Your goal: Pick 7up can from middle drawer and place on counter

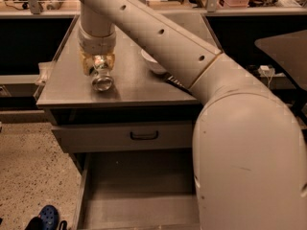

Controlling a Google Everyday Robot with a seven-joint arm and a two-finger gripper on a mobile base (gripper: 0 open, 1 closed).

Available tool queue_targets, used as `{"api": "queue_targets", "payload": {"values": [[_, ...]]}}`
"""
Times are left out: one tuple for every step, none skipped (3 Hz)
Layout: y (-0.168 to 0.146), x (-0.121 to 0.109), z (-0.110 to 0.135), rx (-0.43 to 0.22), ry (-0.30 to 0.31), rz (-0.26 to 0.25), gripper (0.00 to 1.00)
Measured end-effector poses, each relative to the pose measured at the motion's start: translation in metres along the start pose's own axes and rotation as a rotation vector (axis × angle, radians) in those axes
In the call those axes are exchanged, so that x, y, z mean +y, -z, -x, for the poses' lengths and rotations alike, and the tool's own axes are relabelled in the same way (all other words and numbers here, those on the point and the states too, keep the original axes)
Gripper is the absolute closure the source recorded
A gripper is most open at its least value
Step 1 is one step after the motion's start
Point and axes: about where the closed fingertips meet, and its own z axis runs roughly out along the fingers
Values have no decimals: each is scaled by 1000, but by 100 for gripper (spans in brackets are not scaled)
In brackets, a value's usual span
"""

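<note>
- Over the counter (136, 89), my pincer (98, 67) is opening around the 7up can (102, 80), whose silver end faces outward.
- Right of the pincer sits a white bowl (150, 61).
- Well below the pincer, the middle drawer (139, 195) stands open.

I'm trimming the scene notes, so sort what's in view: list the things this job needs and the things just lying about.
Job: 7up can, in the opening gripper over the left of the counter; open middle drawer below.
Lying about: white bowl on the counter; closed drawer front with black handle; blue shoe at bottom left.
</note>
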Motion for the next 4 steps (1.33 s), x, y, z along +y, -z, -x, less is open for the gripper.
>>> {"api": "queue_targets", "payload": {"values": [[-6,4,0,-8,-14,5,28],[-6,4,0,-8,-14,5,5],[-6,4,0,-8,-14,5,0],[-6,4,0,-8,-14,5,0]]}}
